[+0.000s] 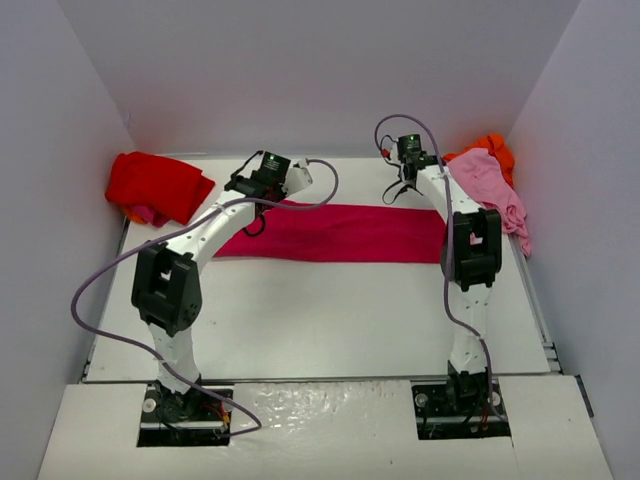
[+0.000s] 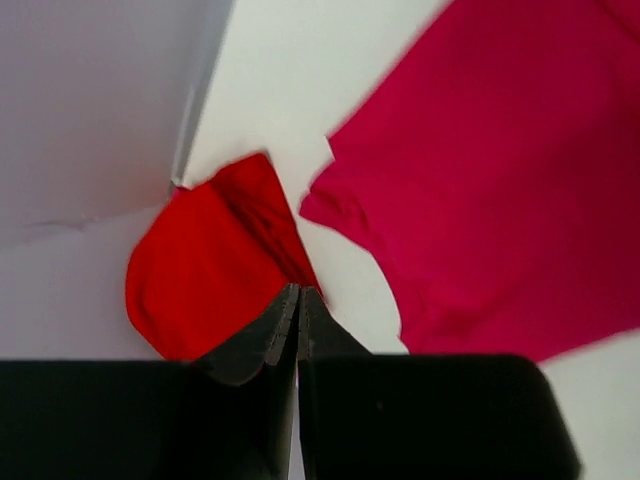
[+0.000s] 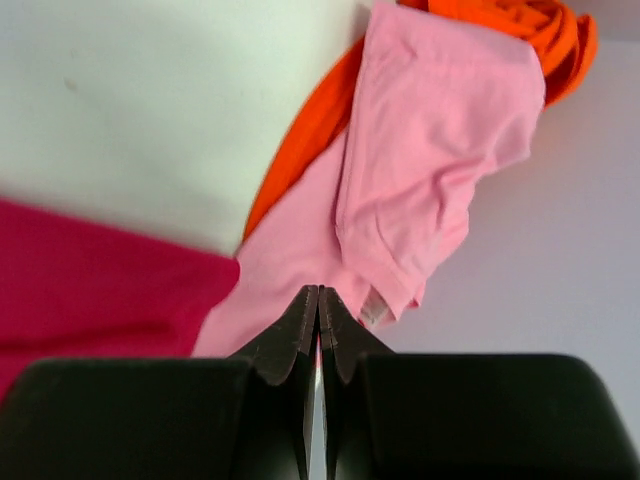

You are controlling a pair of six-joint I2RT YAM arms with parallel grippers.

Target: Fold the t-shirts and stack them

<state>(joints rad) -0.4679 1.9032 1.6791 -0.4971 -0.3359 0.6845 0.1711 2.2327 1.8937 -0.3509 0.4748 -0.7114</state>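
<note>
White table (image 1: 330,310), crimson shirt (image 1: 340,233) mid, red shirt (image 1: 155,185) at L edge; L gripper (image 2: 298,292), R gripper (image 3: 318,292) closed

From above, we lose part of each end of the crimson shirt (image 1: 340,233): the left arm (image 1: 215,235) crosses one, the right arm (image 1: 455,205) the other. Right of it, the orange shirt (image 1: 492,150) lies mostly under the pink shirt (image 1: 490,185). Left of it, a pink scrap (image 1: 143,213) under the red shirt (image 1: 155,185) is too small to name. At the left wrist it runs blurred off the right edge.
</note>
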